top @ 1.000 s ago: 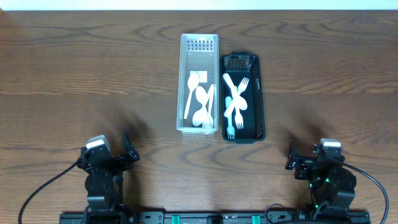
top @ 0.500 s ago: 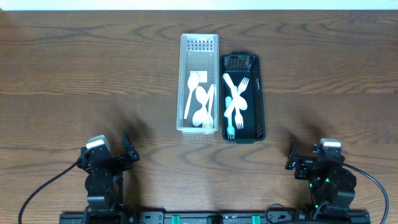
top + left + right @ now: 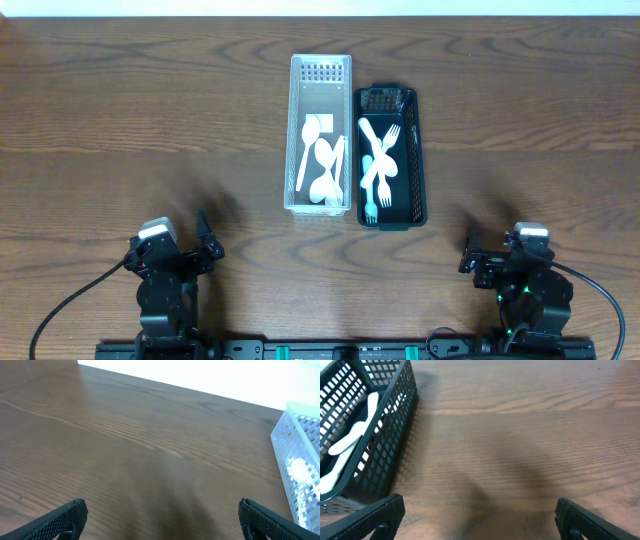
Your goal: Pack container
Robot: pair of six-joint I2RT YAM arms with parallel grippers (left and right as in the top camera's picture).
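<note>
A clear plastic basket (image 3: 296,150) stands at the table's centre with white spoons (image 3: 322,165) in it. A black basket (image 3: 420,160) beside it on the right holds white and light-blue forks (image 3: 378,160). My left gripper (image 3: 160,517) is open and empty near the front left edge; the clear basket shows at the right of its view (image 3: 300,460). My right gripper (image 3: 477,520) is open and empty near the front right edge; the black basket (image 3: 395,415) with a white utensil (image 3: 350,440) shows at its left.
Both arm bases sit at the table's front edge, the left (image 3: 165,275) and the right (image 3: 525,280). Bare wooden tabletop (image 3: 150,130) lies to either side of the baskets.
</note>
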